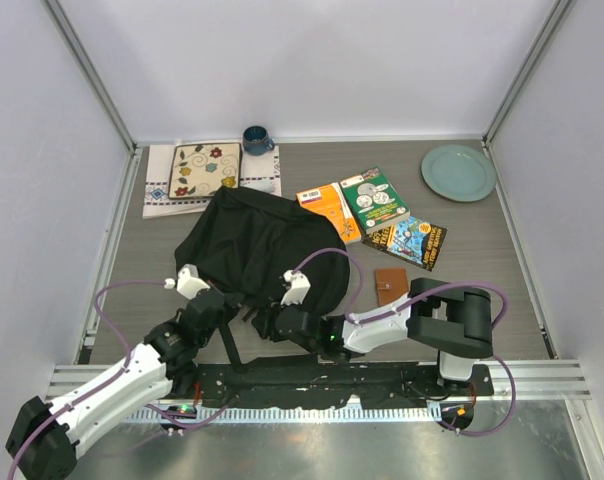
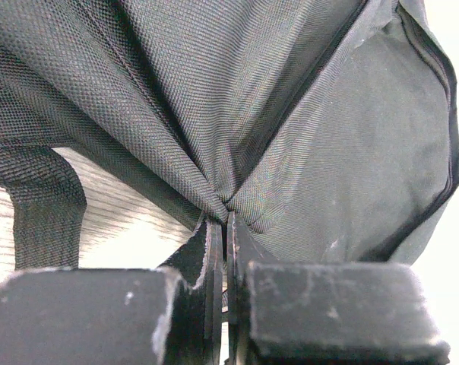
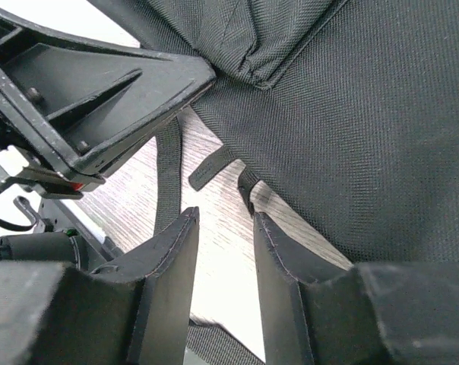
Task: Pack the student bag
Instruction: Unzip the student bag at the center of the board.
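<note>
Two grippers are working at the near edge of the student bag [image 1: 257, 245], which is lying slumped mid-bench [image 1: 482, 270], just left of the books [image 1: 377, 200]. The bag is looking soft, floppy and probably light, so fabric folds or webbing are seeming the best holds. The left gripper [image 2: 223, 220] is pinching a fabric fold tight. The right gripper [image 3: 223, 220] is sitting part-open and gripping nothing, with a strap tab [image 3: 210, 169] just ahead. Only the top view is showing the whole bag; the left wrist view is showing the pinch.

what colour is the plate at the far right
Pale green; the plate shows best from the top external view.
</note>
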